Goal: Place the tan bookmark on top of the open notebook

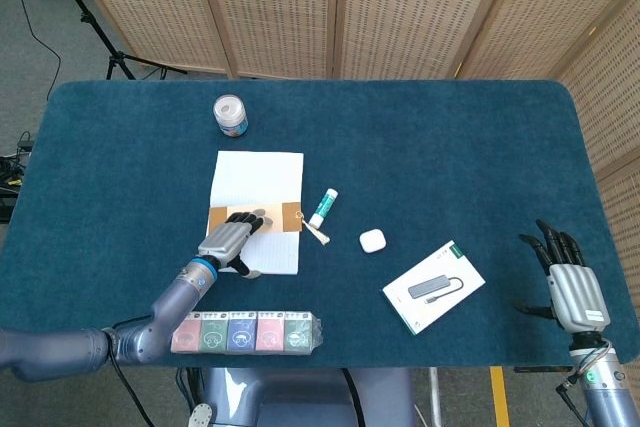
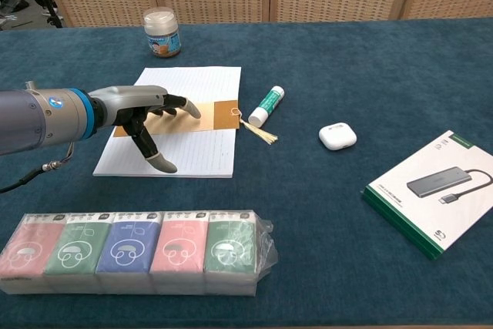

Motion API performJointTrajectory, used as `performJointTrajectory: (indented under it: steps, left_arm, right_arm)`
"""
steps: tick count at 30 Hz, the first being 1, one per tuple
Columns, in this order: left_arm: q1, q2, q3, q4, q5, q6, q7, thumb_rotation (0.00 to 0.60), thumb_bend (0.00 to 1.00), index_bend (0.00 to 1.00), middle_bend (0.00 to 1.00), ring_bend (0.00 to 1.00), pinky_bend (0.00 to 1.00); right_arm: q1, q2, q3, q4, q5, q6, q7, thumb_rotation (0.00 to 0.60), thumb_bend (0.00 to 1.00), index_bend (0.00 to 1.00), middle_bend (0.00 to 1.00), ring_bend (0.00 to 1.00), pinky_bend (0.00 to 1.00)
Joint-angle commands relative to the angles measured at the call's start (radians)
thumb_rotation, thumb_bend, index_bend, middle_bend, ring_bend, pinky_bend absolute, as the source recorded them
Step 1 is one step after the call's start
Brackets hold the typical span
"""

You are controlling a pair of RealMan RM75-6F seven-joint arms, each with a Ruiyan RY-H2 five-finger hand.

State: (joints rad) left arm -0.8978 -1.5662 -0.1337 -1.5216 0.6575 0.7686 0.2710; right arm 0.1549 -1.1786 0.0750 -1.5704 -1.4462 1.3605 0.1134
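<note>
Left robot hand (image 2: 142,117) sits fingers spread, holding nothing, over the tan bookmark (image 2: 216,114), which lies flat on the open notebook (image 2: 192,86), left-center of frame. Right robot hand (image 1: 570,282) is spread open too, lower right.

The left hand (image 2: 142,117) covers the middle of the tan bookmark (image 2: 219,114); contact between them cannot be confirmed; the right hand (image 1: 568,282) is outside the chest view; print on the tissue packs (image 2: 135,251) is too small to read.

No legible text anywhere.
</note>
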Motion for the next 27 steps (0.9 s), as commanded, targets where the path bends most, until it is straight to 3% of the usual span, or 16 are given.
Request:
performJointTrajectory:
  steps: [1, 20, 27]
  left_arm:
    - [-0.001, 0.002, 0.001, 0.0, 0.0, 0.004, 0.001, 0.6, 0.16, 0.15, 0.0, 0.0, 0.02]
    - [0.0, 0.017, 0.0, -0.019, 0.019, 0.012, -0.012, 0.6, 0.16, 0.15, 0.0, 0.0, 0.02]
    - [0.035, 0.112, -0.035, -0.121, 0.094, 0.028, -0.084, 0.6, 0.15, 0.13, 0.0, 0.0, 0.02]
  right_arm:
    - [0.0, 0.0, 0.0, 0.0, 0.0, -0.001, 0.0, 0.6, 0.0, 0.15, 0.0, 0.0, 0.0]
    - [0.0, 0.0, 0.0, 0.001, 0.001, -0.001, 0.0, 0.6, 0.0, 0.15, 0.0, 0.0, 0.0]
    - [0.001, -0.002, 0.0, 0.002, 0.002, -0.003, -0.004, 0.6, 0.0, 0.15, 0.0, 0.0, 0.0]
